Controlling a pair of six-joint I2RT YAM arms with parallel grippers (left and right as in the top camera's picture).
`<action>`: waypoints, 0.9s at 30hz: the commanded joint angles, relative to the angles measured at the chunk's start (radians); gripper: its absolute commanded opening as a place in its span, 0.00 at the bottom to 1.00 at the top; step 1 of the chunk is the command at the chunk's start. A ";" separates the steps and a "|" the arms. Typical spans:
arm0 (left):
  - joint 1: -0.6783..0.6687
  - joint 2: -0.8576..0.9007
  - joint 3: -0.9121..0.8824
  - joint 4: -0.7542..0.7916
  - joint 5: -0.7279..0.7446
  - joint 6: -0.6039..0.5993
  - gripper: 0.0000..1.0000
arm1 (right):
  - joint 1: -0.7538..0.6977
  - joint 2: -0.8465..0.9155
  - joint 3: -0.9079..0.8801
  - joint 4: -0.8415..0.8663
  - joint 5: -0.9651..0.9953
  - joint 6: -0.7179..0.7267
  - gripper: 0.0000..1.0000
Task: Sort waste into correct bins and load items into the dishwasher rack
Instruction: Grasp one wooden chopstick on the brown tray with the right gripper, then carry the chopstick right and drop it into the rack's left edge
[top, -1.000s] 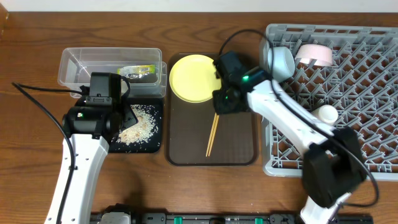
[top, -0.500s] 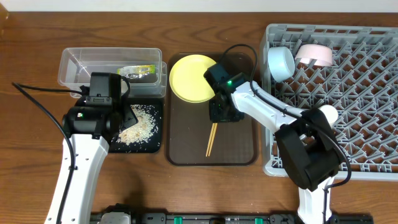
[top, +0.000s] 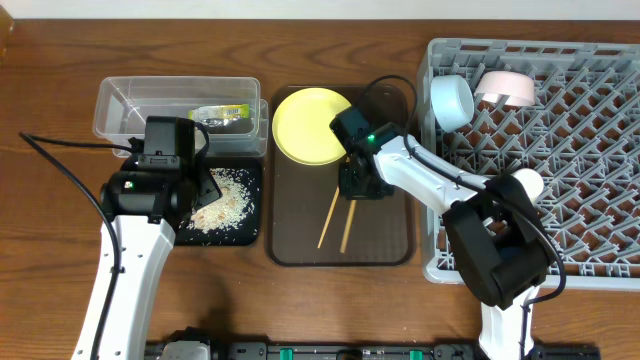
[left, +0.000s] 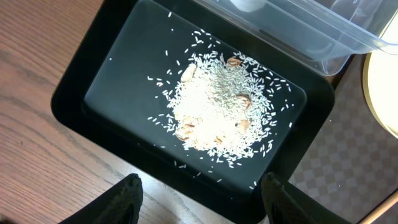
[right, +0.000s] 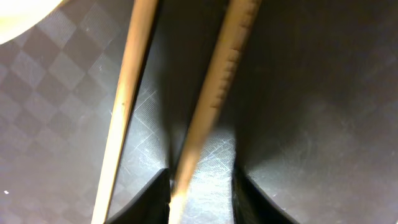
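Overhead: chopsticks (top: 327, 221) now splayed apart under right gripper (top: 356, 190), earlier together

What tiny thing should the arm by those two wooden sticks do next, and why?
Probably shut the right gripper on the one chopstick lying between its open fingers, then lift. The right wrist view shows that stick inside the gap, low over the brown tray, while the other chopstick lies outside it, splayed away, so only one seems catchable now.

We see a wooden table (top: 40, 285) carrying a clear tub (top: 125, 110) far left, a black tray (top: 248, 233) nearer, a brown tray (top: 380, 235) centre, and a grey rack (top: 580, 150) right.
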 joint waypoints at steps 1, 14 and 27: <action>0.005 -0.010 0.010 -0.003 -0.019 -0.005 0.64 | 0.003 0.020 -0.031 -0.006 0.003 0.016 0.13; 0.005 -0.010 0.010 -0.003 -0.019 -0.005 0.64 | -0.167 -0.169 -0.024 -0.057 0.014 -0.116 0.01; 0.005 -0.010 0.010 -0.002 -0.019 -0.006 0.64 | -0.384 -0.455 -0.028 -0.215 0.053 -0.383 0.01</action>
